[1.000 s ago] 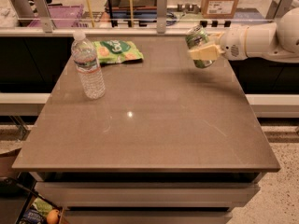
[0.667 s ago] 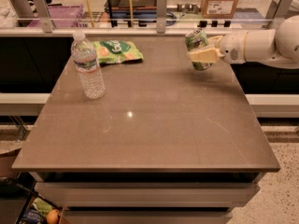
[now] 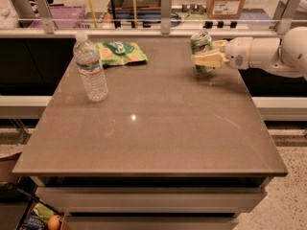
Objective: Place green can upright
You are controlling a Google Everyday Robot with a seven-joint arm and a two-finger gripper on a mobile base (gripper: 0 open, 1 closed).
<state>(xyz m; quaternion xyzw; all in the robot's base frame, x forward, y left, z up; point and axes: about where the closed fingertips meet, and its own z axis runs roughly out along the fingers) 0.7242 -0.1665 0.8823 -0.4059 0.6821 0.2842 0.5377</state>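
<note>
Moved: green can (image 3: pixel 200 44) sits lower, nearly upright | gripper (image 3: pixel 206 56), upper right of frame, clamped around it | left: seat on table (image 3: pixel 153 138), release.

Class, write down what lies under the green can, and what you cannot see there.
Under the green can lies bare brown table and the can's shadow. The gripper, near the table's far corner, clasps the can's side. Whether its base touches the table cannot be told.
</note>
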